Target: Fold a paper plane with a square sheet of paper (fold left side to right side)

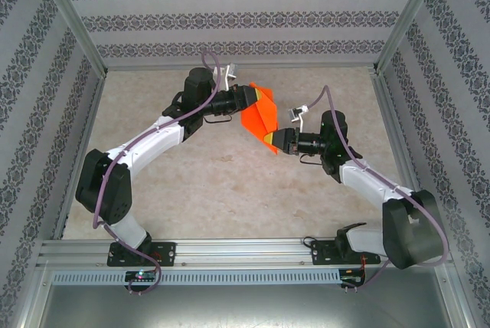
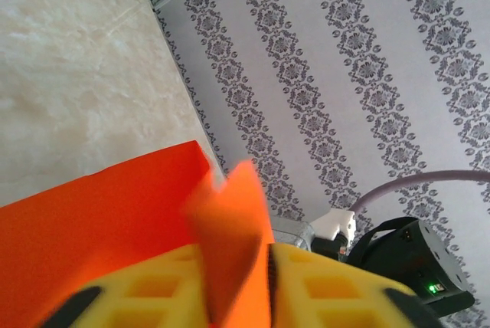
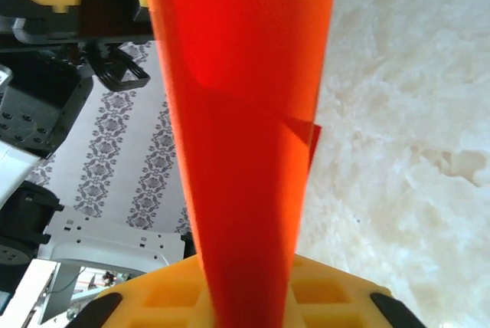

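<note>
Paper [image 1: 259, 117], folded, likely light, floppy, tear-prone: aloft over counter [image 1: 230, 190] middle. Right pincer [image 1: 282, 141] closing on one corner; left pincer [image 1: 251, 96] straddles opposite edge, grip unclear. Best hold: creased edges.

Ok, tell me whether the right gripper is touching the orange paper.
Touching. The right wrist view shows the square sheet of paper running down between the yellow fingers of the right gripper, both still closing on it.

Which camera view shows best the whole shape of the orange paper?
The top external view: the orange paper shows nearly whole, folded, between the left tool and the right tool. Both wrist views crop it: a close strip between yellow fingers.
</note>
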`<action>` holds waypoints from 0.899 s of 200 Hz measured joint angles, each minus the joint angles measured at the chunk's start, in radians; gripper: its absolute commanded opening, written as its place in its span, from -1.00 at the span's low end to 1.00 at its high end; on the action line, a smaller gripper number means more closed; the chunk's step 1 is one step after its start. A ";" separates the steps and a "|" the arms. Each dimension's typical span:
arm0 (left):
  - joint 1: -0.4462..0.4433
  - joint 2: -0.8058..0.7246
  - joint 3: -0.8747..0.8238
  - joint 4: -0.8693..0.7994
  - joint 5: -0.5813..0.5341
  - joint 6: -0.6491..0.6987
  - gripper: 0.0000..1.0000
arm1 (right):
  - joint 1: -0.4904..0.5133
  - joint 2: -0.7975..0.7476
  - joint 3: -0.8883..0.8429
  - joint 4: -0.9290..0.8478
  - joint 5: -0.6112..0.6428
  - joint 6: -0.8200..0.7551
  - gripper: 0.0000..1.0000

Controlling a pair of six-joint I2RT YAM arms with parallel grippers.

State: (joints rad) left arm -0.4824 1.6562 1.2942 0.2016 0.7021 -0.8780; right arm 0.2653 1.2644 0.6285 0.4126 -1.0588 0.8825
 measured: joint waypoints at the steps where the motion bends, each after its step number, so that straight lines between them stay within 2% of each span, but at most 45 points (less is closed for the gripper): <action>1: 0.000 0.000 0.000 -0.001 -0.001 -0.002 -0.17 | 0.000 -0.001 0.001 -0.004 0.000 -0.001 -0.69; 10: 0.000 -0.008 -0.004 -0.021 -0.007 0.011 -0.01 | -0.002 -0.012 0.013 -0.068 0.013 -0.044 -0.72; 31: 0.000 -0.045 -0.016 -0.092 -0.043 0.063 0.23 | -0.001 -0.033 0.056 -0.238 0.059 -0.163 -0.73; 51: 0.000 -0.117 -0.043 -0.183 -0.107 0.127 0.36 | 0.002 -0.048 0.116 -0.436 0.143 -0.299 -0.75; 77: 0.000 -0.243 -0.087 -0.311 -0.231 0.217 0.43 | 0.040 -0.060 0.223 -0.698 0.334 -0.482 -0.75; 93: 0.000 -0.336 -0.126 -0.378 -0.320 0.262 0.46 | 0.097 -0.059 0.293 -0.836 0.504 -0.585 -0.75; 123: 0.000 -0.499 -0.217 -0.464 -0.484 0.305 0.47 | 0.269 -0.014 0.437 -1.043 0.925 -0.735 -0.74; 149: 0.000 -0.615 -0.300 -0.511 -0.626 0.311 0.51 | 0.401 0.108 0.535 -1.150 1.305 -0.824 -0.74; 180: 0.000 -0.712 -0.373 -0.556 -0.762 0.309 0.57 | 0.501 0.299 0.602 -1.234 1.691 -0.901 -0.76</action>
State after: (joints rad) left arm -0.4820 0.9443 0.9215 -0.3546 -0.0601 -0.5686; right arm 0.7666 1.5635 1.2308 -0.8219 0.6319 -0.0185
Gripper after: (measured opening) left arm 0.775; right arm 0.127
